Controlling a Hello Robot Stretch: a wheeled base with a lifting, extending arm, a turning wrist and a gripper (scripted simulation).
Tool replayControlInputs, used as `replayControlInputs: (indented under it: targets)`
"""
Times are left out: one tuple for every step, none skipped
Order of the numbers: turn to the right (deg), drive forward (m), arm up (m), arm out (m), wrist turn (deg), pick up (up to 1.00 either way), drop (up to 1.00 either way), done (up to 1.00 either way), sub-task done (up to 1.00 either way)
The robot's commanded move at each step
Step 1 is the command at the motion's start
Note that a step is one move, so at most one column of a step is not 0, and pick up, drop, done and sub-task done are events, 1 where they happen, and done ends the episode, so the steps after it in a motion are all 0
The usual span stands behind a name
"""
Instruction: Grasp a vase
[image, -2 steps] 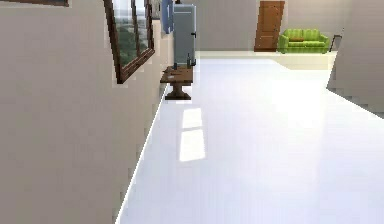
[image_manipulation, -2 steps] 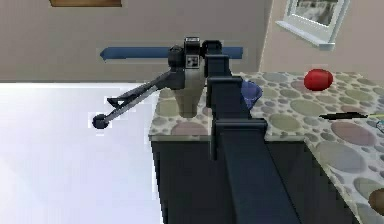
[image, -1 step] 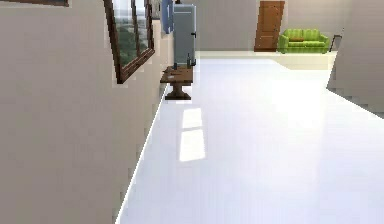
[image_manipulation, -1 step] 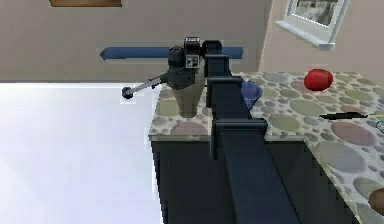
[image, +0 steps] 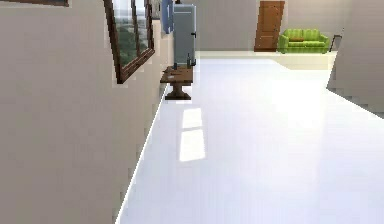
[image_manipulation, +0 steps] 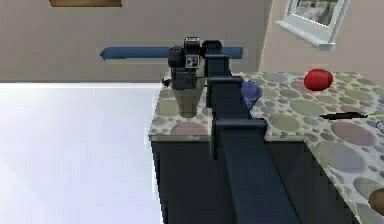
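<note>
Dark square arm bar (image_manipulation: 245, 150) crosses the pebble-patterned stone table (image_manipulation: 295, 120). Gripper (image_manipulation: 186, 72) is at the table's corner, on the arm side view's left, by a tan tapered vase (image_manipulation: 187, 103) standing there. Can't tell if I'm holding anything. Red round object (image_manipulation: 318, 78) on the table's far side.

Dark square arm (image_manipulation: 240, 140), black gripper (image_manipulation: 186, 80)

No text, label, brand or number could be read. The counter (image_manipulation: 300, 115) bore a pebbled pattern and no lettering.
</note>
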Motion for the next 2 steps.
replayControlInputs:
  targets:
    - [0.0, 0.00, 0.00, 0.00, 0.0, 1.00, 0.00, 0.00, 0.00]
    - [0.0, 0.00, 0.00, 0.00, 0.0, 0.00, 0.00, 1.00, 0.00]
